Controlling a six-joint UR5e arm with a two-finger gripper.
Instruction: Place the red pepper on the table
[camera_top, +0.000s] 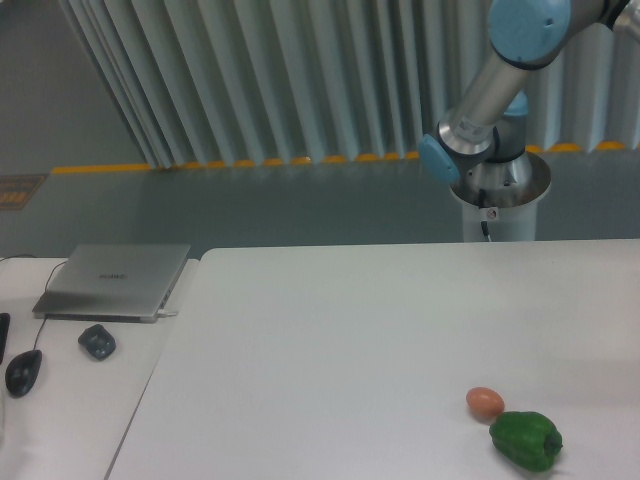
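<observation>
On the white table (330, 330), at about five o'clock, sit one green pepper (525, 440) and one egg (485, 402), touching. Grey floor and pleated curtain lie behind. Red pepper and gripper are out of view; jaw state unknowable.

Green pepper (525, 440) at about 5 o'clock in the view, lumpy, lying on its side. Orange-brown egg (485, 402) just beside it at its 10 o'clock, nearly touching; can't tell if they make contact. Closed grey laptop (114, 281) at 9 o'clock on a white desk (60, 410). Small dark blue-grey object (97, 341) at the laptop's 6 o'clock. Black mouse (23, 372) at 8 o'clock of that, corded. Pleated grey curtain (260, 75) at 12 o'clock; yellow floor stripe (200, 164) under it.
</observation>
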